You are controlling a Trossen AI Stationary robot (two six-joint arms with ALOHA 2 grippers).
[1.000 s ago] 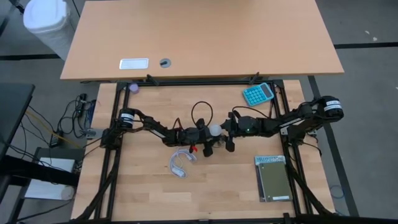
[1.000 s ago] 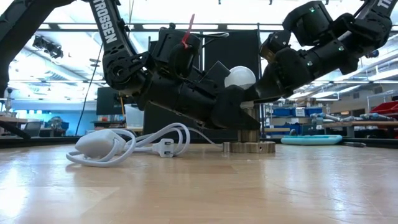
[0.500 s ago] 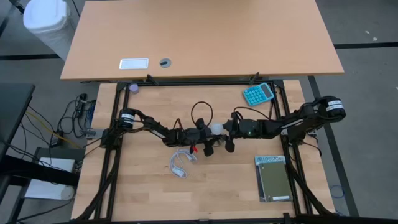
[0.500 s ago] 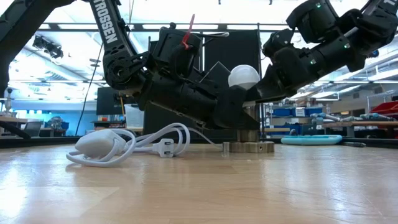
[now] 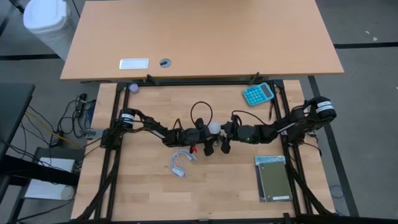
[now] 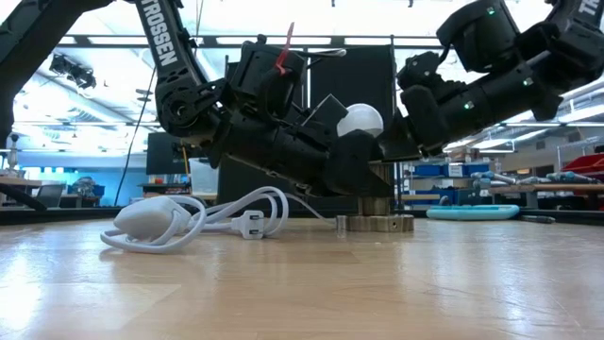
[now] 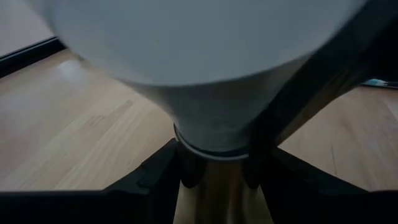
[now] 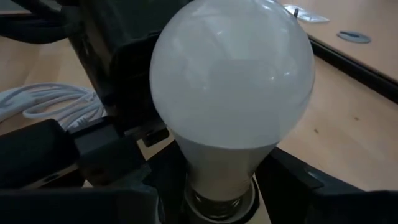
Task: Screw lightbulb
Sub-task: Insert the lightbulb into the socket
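Note:
The white lightbulb (image 5: 214, 129) (image 6: 360, 120) stands upright at mid-table over the round grey socket disc (image 6: 376, 223) and its brassy upright sleeve (image 6: 377, 202). My left gripper (image 5: 208, 140) reaches in from the table's left and is shut low down, under the bulb's white neck (image 7: 214, 134). My right gripper (image 5: 223, 133) comes in from the right and is shut on the bulb's narrow lower end (image 8: 217, 168). The arms hide the bulb's screw base in the low view. My left gripper pinches the brassy sleeve (image 7: 217, 186) just under the bulb's white collar, one finger (image 7: 163, 174) on each side. The fingers come nearly level from the table's left. The socket disc rests on the table. My right gripper pinches the bulb's neck just above its grey screw base (image 8: 219, 194) between its two fingers (image 8: 283, 180). They come from the table's right, slanting slightly down and lying across the bulb. The bulb stands upright, globe up, above the socket.
A coiled white cable with plug (image 5: 181, 163) (image 6: 189, 219) lies near the left arm. A black wire loop (image 5: 201, 112) lies behind the grippers. A teal calculator (image 5: 258, 94) sits far right, and a dark book (image 5: 272, 179) near right.
My right gripper has stayed nearly in place, its wrist turning about the bulb. The bulb's globe leaned slightly toward the right, then came back upright. The socket disc has stayed where it was.

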